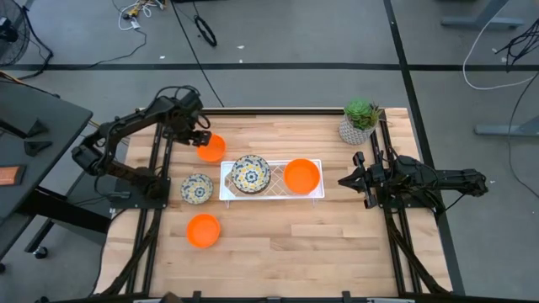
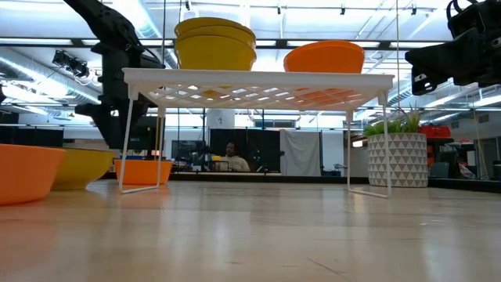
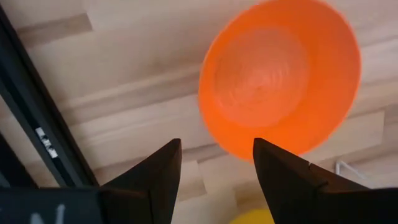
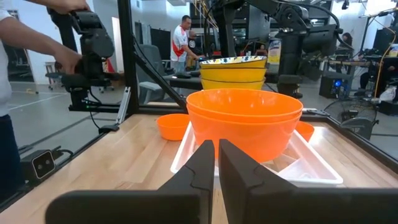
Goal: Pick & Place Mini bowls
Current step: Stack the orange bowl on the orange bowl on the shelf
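- Left gripper [image 1: 200,135] is poised over the far-left part of the table, its jaws standing apart with nothing between them.
- Just beyond those open fingers [image 3: 163,171] sits an orange bowl [image 1: 211,148], upright on the wood; from the wrist view its rim lies right ahead of the fingertips, and I cannot tell whether they touch it.
- Right gripper [image 1: 347,180] waits at the table's right side, jaws pressed together and holding nothing.
- Straight ahead of those closed jaws stands the white wire rack [image 1: 271,195], and on its near end the stacked orange bowls [image 4: 244,119], close to the tips but apart from them.
- Farther along the rack from the right jaws, the floral bowls [image 1: 250,173] sit stacked, yellow outside, patterned inside.
- On the table, left of the rack, a single floral bowl [image 1: 197,187]; nearer the front edge, another orange bowl [image 1: 203,230], both well apart from either gripper.
- A potted plant [image 1: 360,121] stands at the far right corner, off to the side of the right arm.
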You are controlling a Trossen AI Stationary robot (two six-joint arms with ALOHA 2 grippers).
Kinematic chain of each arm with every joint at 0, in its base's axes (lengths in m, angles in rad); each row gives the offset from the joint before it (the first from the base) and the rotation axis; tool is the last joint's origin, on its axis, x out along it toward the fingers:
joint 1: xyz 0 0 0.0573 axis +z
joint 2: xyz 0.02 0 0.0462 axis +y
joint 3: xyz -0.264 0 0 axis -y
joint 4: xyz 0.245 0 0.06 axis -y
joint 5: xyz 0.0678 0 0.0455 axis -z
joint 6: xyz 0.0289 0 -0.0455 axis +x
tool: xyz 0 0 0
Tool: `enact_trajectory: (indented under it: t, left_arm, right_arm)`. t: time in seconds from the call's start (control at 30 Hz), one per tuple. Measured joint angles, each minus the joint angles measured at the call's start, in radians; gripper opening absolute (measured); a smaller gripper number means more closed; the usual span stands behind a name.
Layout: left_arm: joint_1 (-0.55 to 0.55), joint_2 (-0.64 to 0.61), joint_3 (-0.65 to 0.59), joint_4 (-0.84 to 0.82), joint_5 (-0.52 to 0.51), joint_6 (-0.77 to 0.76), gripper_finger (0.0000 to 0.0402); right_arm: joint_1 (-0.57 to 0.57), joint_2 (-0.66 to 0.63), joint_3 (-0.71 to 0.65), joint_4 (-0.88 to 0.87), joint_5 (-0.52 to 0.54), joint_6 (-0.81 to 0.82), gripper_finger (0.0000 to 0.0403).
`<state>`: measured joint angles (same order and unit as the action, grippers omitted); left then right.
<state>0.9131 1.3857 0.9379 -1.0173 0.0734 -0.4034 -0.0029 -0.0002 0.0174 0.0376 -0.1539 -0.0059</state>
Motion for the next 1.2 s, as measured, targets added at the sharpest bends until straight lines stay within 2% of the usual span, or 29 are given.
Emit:
enact_trajectory:
  t: [0.13,0.47,0.83,1.03,1.2]
  left_arm:
    - [0.013,0.001,-0.003,0.031,-0.001,-0.002,0.0204]
    - [0.013,0.009,-0.105,0.169,0.018,-0.038,0.0204]
    - [0.016,0.008,-0.192,0.240,0.017,-0.059,0.0204]
    - [0.016,0.008,-0.198,0.243,0.014,-0.062,0.0204]
    - [0.016,0.008,-0.198,0.243,0.013,-0.060,0.0179]
  right_arm:
    - [0.000,0.000,0.000,0.000,0.000,0.000,0.0027]
    - [0.000,0.000,0.000,0.000,0.000,0.000,0.0027]
    - [0.000,0.000,0.000,0.000,0.000,0.000,0.0027]
    - [0.000,0.000,0.000,0.000,0.000,0.000,0.0027]
    - [0.000,0.000,0.000,0.000,0.000,0.000,0.0027]
